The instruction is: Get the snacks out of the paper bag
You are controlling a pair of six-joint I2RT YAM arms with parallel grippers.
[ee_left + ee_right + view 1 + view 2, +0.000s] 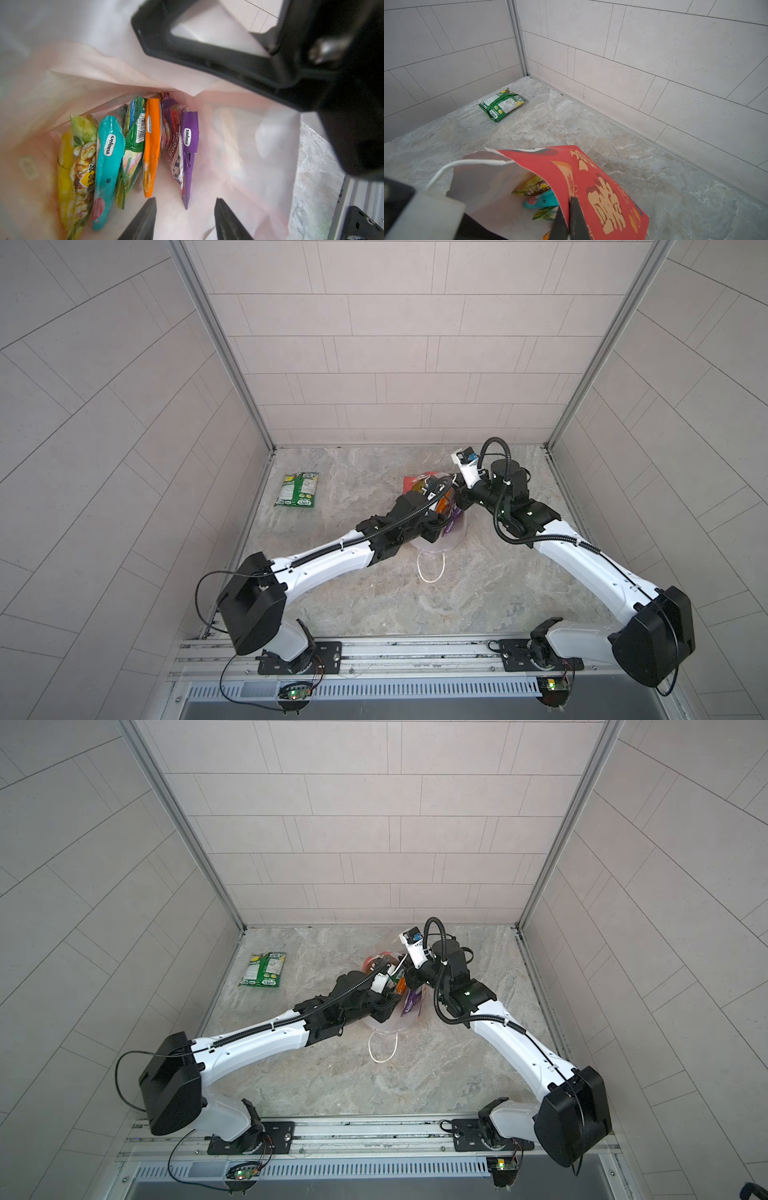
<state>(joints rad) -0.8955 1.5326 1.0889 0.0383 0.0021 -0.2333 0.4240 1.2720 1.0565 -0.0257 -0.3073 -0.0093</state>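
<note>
Snacks (pixel 128 155) on edge inside paper bag (pixel 602 187) on worktop (pixel 675 166); green packet (pixel 502 105) already out. Right hand (pixel 566 204) pinches bag wall; left hand (pixel 185 200) half-open, empty, inside. Best: straddle orange packet (pixel 152 145), close, lift straight.

Paper bag (pixel 602 187) and packets.
Left gripper (pixel 185 200) tips sit inside the bag mouth; snack packets (pixel 108 158) packed edge-on, side by side, just ahead of them. Right gripper (pixel 568 205) straddles the bag wall at the rim. FOX'S packet (pixel 298 489) lies on the table (pixel 374 605), well apart, left of the left gripper.
</note>
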